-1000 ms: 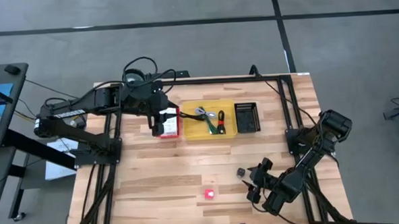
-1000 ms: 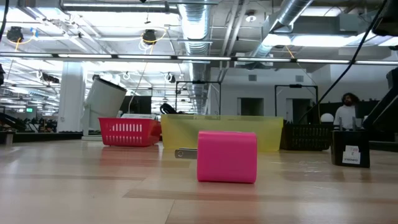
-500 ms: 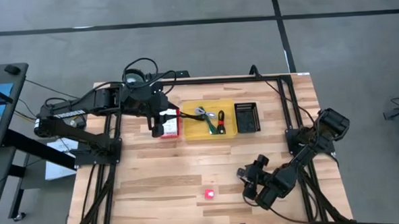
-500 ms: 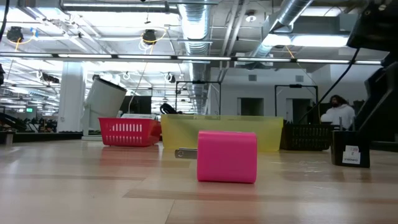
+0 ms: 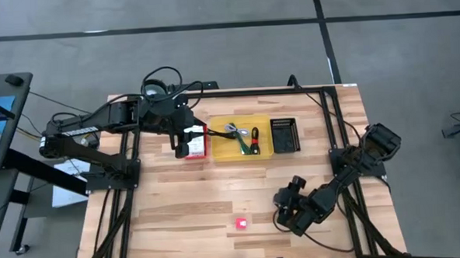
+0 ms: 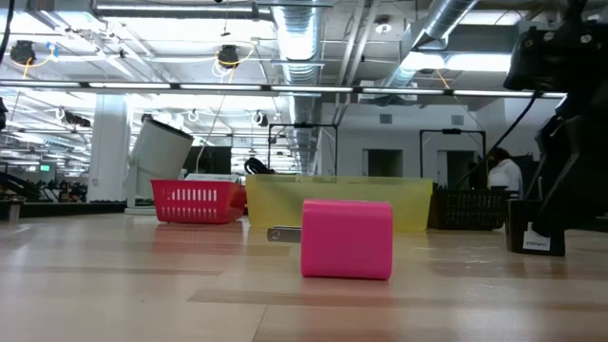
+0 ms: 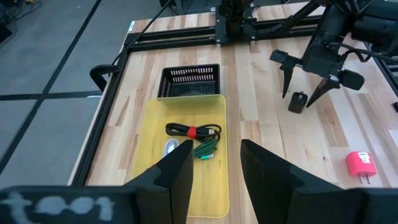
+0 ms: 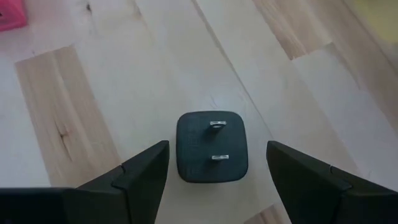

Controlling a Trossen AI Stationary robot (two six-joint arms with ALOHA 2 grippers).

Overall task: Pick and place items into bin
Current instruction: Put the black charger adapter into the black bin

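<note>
A small black plug cube [image 8: 212, 146] stands on the table with its two prongs up; it also shows in the low view [image 6: 535, 229]. My right gripper [image 8: 214, 186] is open right over it, one finger on either side, apart from it; in the high view [image 5: 283, 203] it is at the near right. A pink plug cube [image 5: 241, 223] lies on its side on the wood to its left. The yellow bin [image 5: 222, 150] holds green, black and red cables [image 7: 193, 138]. My left gripper [image 7: 214, 177] is open and empty above the red basket [image 5: 197, 152].
A small black mesh basket [image 5: 285, 134] stands right of the yellow bin, the red basket left of it. Black frame rails [image 5: 252, 92] run along the table's far and side edges. Bare wood lies between the bins and the near edge. A person [image 6: 502, 176] is in the room beyond.
My right gripper has moved toward the table's left edge and a little toward the far edge, coming over the black plug cube. The cube and the pink plug have stayed in place.
</note>
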